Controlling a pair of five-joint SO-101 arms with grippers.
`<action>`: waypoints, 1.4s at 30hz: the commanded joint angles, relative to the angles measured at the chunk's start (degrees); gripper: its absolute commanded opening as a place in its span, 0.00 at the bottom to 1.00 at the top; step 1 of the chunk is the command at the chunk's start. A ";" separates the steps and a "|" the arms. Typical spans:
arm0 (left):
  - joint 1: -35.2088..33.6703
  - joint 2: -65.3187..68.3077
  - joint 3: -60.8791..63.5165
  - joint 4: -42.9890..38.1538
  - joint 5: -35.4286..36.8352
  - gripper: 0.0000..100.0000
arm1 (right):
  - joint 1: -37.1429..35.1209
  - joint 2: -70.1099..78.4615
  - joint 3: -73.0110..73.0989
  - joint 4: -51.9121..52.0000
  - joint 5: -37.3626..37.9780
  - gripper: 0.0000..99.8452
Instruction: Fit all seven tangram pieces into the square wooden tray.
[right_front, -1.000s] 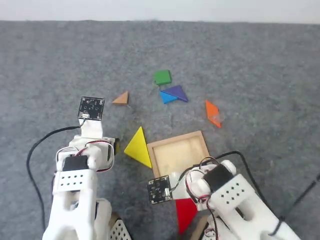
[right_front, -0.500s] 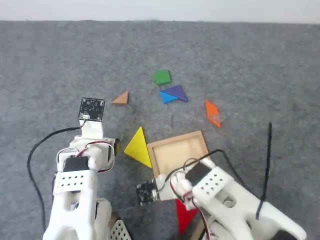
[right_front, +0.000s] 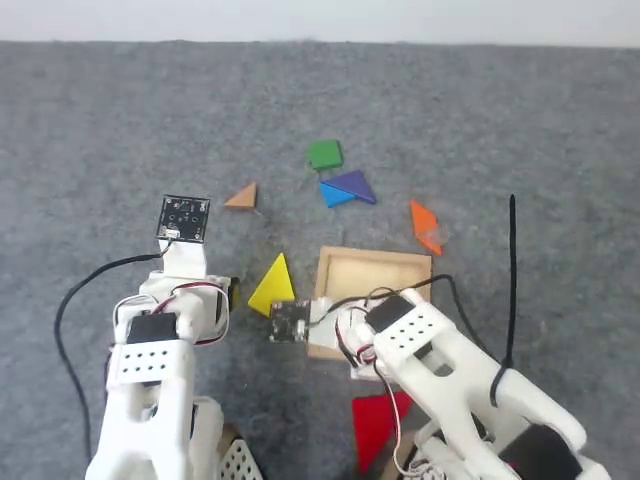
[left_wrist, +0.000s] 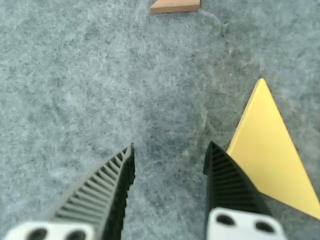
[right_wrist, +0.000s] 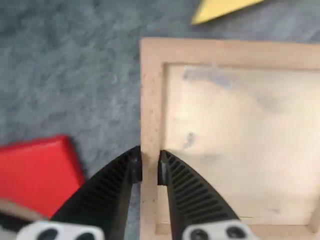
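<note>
Grey carpeted table is looking grabby, so with my right end effector clamping the empty wooden tray by its rim near the yellow triangle, left end effector hanging open, I'm worrying it snags and slips free.

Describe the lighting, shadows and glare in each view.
High view: soft, even light on the carpet, no glare on the tray. Left wrist view: the yellow triangle evenly lit beside the open left hand, no hard shadow. Right wrist view: the tray's floor bright, the right hand clamped on its rim casting no sharp shadow.
</note>
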 joint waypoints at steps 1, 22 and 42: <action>-0.26 -1.32 -0.75 -1.32 -0.44 0.22 | 1.27 0.13 -3.52 -2.07 -1.49 0.01; -0.35 -1.32 -0.66 -1.32 -1.85 0.22 | -6.02 -21.93 2.46 23.60 14.95 0.29; -0.35 -1.32 -0.66 -1.32 -1.93 0.22 | -21.85 -10.95 9.14 16.84 11.34 0.39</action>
